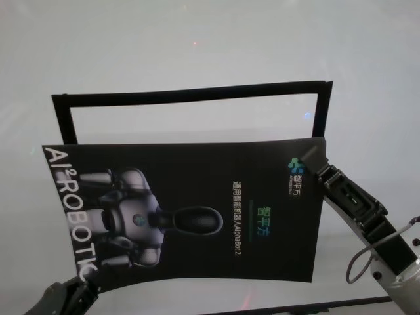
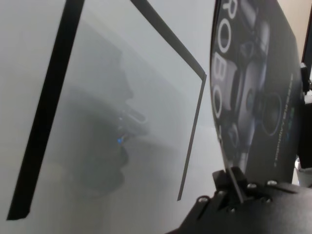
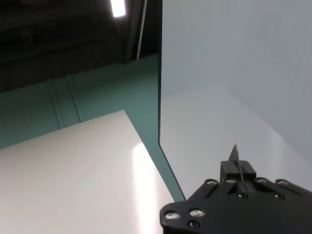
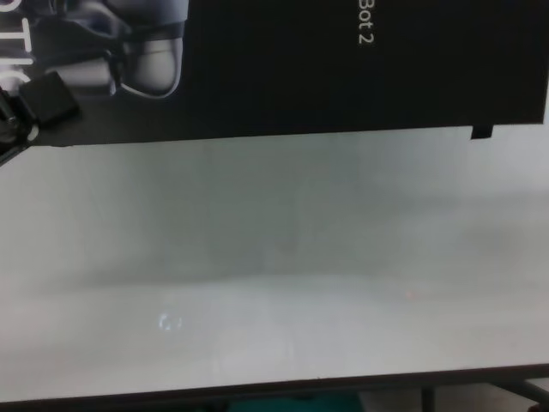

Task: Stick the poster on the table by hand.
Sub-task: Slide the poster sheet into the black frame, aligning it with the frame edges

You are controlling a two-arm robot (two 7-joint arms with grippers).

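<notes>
Both grippers are pinching the large black rectangular poster (image 1: pixel 197 210) with the grey-white robot picture and white lettering. My right gripper (image 1: pixel 314 159) is clamping thin on the poster's far right corner, its blocky black fingers closed on the sheet's edge; the right wrist view is showing that edge standing as a thin line between the closed fingers (image 3: pixel 229 171). My left gripper (image 1: pixel 77 283) is gripping the near left corner the same way, with the sheet's edge caught between its fingers (image 2: pixel 225 179) in the left wrist view.

I am seeing the poster held flat-ish above the wide pale grey-white worktop (image 1: pixel 210 39), bowing a little along its near edge. Its long axis is running left to right across my view, the lettering reading sideways, the robot picture's head pointing toward the right. The near edge is hanging clear of the worktop in the chest view, with a small black tape strip (image 4: pixel 482 132) sticking out at the near right corner.

Beyond the poster, a black rectangular outline of tape (image 1: pixel 190 93) is lying on the worktop, its near side open.
</notes>
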